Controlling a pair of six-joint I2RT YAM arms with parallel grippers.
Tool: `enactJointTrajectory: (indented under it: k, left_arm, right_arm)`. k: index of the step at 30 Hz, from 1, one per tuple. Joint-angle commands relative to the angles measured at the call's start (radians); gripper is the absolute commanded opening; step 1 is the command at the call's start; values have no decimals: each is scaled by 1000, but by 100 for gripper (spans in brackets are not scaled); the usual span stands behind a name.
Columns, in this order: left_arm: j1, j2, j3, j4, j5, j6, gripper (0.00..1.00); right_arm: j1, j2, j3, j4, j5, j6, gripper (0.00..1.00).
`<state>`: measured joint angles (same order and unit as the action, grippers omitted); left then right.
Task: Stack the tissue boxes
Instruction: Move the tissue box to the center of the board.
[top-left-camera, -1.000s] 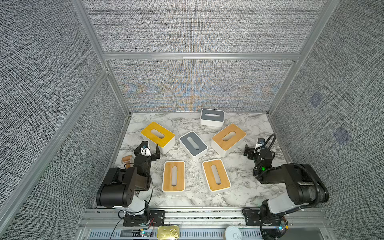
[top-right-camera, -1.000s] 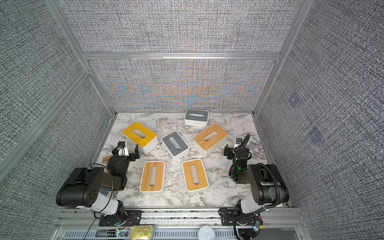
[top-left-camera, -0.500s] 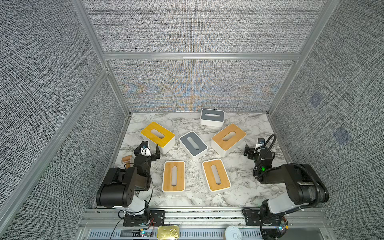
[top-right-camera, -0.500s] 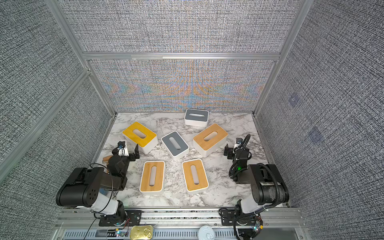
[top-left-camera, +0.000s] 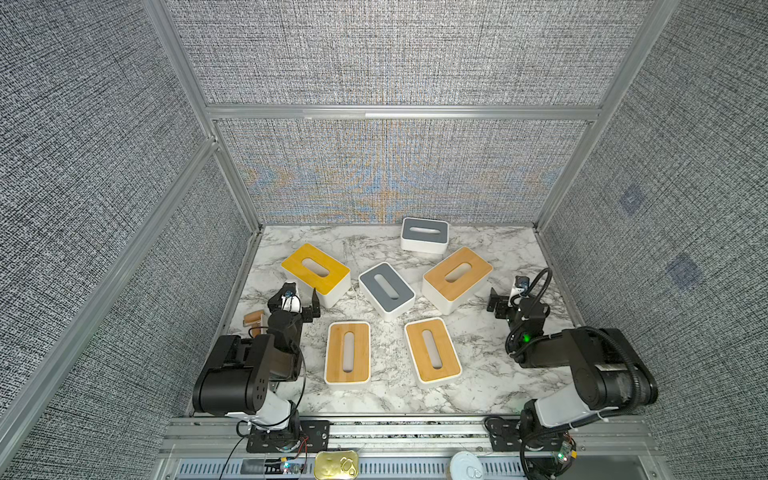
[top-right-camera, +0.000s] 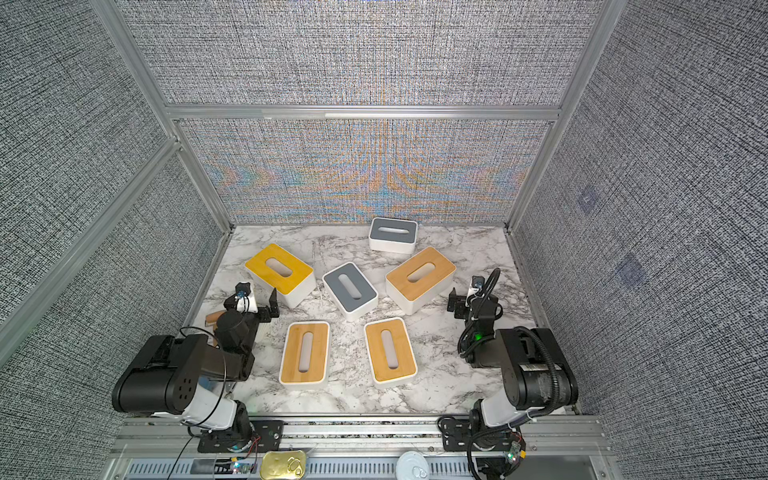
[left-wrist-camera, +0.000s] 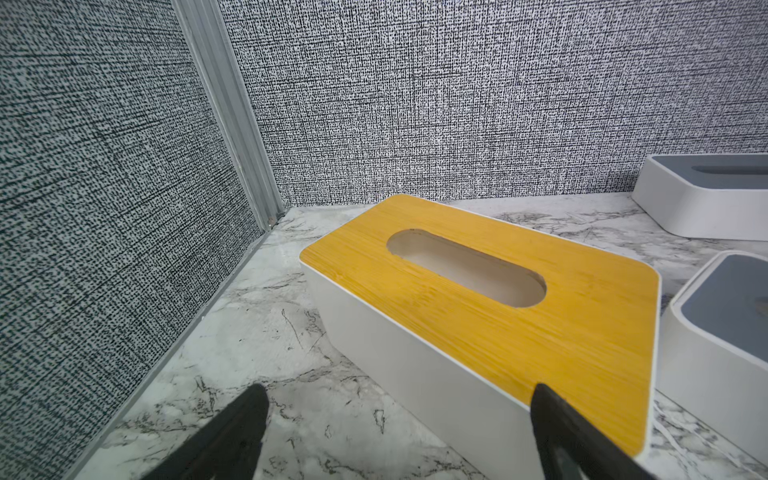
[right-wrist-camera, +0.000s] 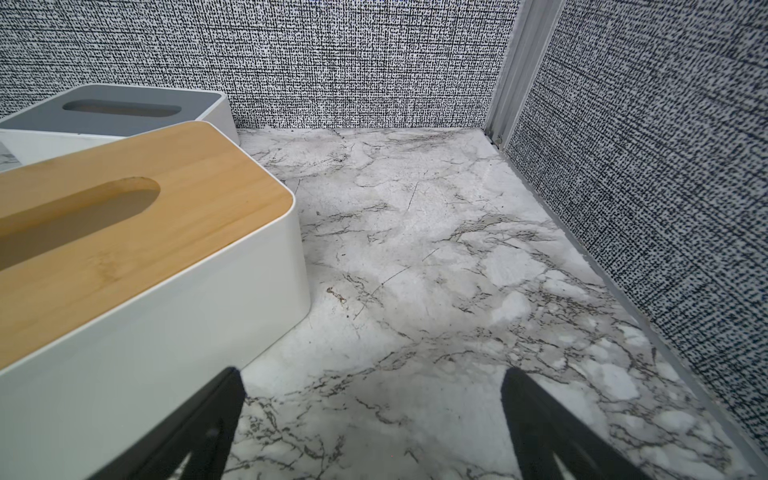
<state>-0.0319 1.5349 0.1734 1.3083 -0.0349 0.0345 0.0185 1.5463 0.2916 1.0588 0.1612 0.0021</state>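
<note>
- Left pincer: released, empty, jaws spread wide. It faces the yellow box, with one jaw over its near corner. Probably your first pick.
- Right pincer: released, empty, low over bare counter, just beside the tan box.
- Stock: six, each flat on the counter, none stacked. Grey box centre, second grey box at the back, front boxes side by side.
- Handling: bodies look broad, so you likely need the jaws fully open across the short side.
</note>
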Motion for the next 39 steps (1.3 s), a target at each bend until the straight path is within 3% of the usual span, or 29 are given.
enactJointTrajectory:
  k: [1, 19, 22, 25, 26, 27, 29, 31, 33, 36, 39]
  left_arm:
    - [1, -1, 0, 33, -7, 8, 99]
    - [3, -7, 5, 17, -18, -1, 99]
    - [2, -20, 6, 5, -71, -21, 99]
    - [1, -53, 3, -13, -138, -40, 99]
    - [0, -66, 9, -26, -166, -35, 99]
    - [-4, -103, 28, -99, -220, -47, 99]
    - [-4, -247, 99, -337, -339, -91, 99]
    - [-5, -400, 159, -541, -385, -80, 99]
    - [-6, -516, 197, -679, -412, -219, 99]
    - [-6, -613, 225, -789, -323, -352, 99]
    - [-6, -633, 319, -927, -149, -387, 99]
  right_arm:
    - [1, -1, -3, 31, 12, -2, 99]
    - [-32, -1, 25, -22, 2, 40, 99]
    - [0, -52, -14, 5, 189, 71, 99]
    - [1, -77, -62, 94, 189, 53, 99]
    - [37, -111, -64, 57, 315, 51, 99]
    - [52, -162, -52, 5, 399, 58, 99]
    - [59, -291, -12, -161, 408, 63, 99]
    - [62, -395, 4, -248, 378, 129, 99]
    - [64, -458, 23, -312, 362, 215, 99]
    - [63, -521, 109, -511, 330, 352, 99]
    - [59, -527, 195, -640, 254, 453, 99]
